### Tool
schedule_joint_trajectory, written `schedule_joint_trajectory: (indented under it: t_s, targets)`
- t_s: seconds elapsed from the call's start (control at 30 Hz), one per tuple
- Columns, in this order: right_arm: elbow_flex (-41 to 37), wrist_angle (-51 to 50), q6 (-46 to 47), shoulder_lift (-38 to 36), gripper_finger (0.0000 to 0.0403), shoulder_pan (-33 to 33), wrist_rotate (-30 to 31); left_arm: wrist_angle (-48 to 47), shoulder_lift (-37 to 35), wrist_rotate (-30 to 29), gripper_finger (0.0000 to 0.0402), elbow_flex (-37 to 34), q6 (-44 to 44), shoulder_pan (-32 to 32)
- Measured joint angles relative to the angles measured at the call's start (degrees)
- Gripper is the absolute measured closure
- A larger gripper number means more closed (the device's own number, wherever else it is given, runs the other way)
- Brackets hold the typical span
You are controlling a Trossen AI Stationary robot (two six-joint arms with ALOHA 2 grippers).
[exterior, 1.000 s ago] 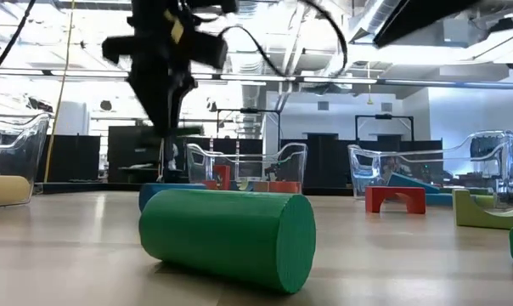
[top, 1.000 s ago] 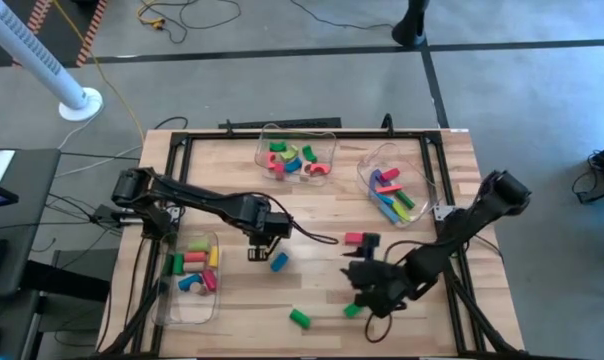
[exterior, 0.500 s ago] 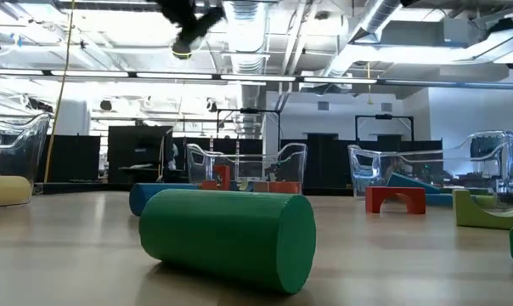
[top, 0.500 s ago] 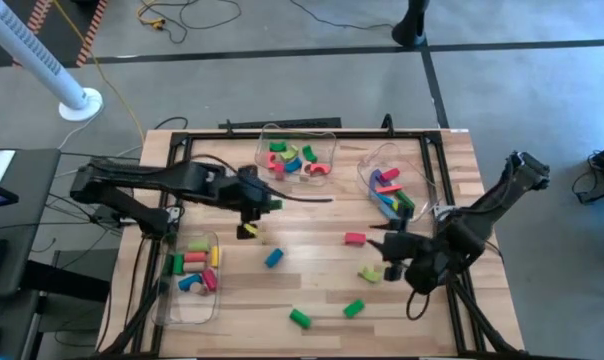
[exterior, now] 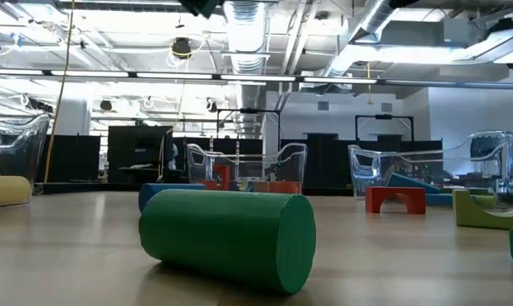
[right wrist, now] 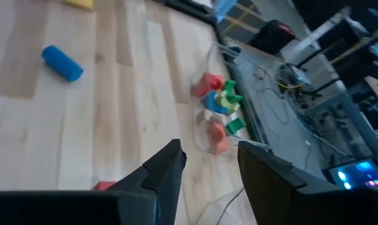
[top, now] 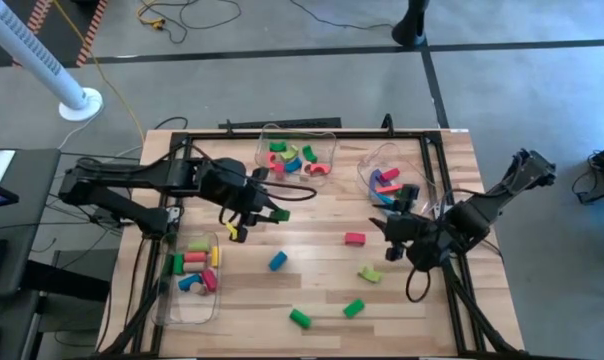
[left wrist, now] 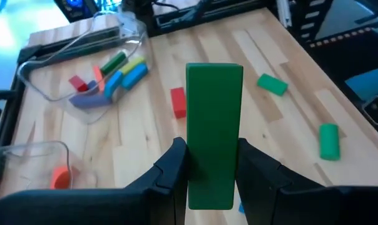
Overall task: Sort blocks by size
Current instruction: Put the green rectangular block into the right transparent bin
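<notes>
My left gripper [left wrist: 211, 172] clamps a green bar [left wrist: 213, 131] upright between its fingers, raised above the table [top: 312, 270] near the back bins. My right gripper [right wrist: 209, 164], fingers parted and empty, hovers beside the red block [top: 354, 239].

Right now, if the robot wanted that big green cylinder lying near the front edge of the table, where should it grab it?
Across the middle of the green cylinder, coming straight down from above. It lies on its side on the table, so fingers closing on its curved sides would likely hold better than on the two flat ends. Nothing crowds it.
</notes>
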Motion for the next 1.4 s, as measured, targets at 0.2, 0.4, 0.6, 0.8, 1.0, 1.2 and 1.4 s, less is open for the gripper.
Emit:
schedule_joint_trajectory:
  t_s: [0.2,0.4,0.6,0.8,1.0,1.2,1.4]
  targets:
    - [0.0,0.0,-2.8,-3.4,0.0216,-0.1,-2.7,5.5,0.0,2.4,0.0304,-4.5,-1.8,1.9]
    - [-2.1,0.8,-4.2,-9.1,0.0216,2.3,-4.2,12.0,0.0,5.3,0.0304,-8.7,-2.5,2.6]
    - [-14.2,12.0,-5.2,-19.6,0.0216,4.1,-5.6,21.9,-0.1,12.1,0.0304,-12.9,-3.2,2.5]
    - [-27.7,36.9,-16.0,-23.8,0.0209,3.1,-10.5,31.7,0.0,16.8,0.0304,-17.3,-4.5,2.6]
    - [-33.0,57.9,-25.6,-17.4,0.0173,-1.7,-18.5,39.1,1.6,20.4,0.0304,-20.9,-7.2,2.5]
    - [-33.1,73.4,-32.9,-5.8,0.0154,-8.1,-27.5,43.5,5.3,24.8,0.0304,-22.0,-8.6,2.3]
    - [-30.4,84.9,-41.9,5.0,0.0154,-11.8,-31.5,45.9,10.4,31.6,0.0304,-22.3,-9.7,2.2]
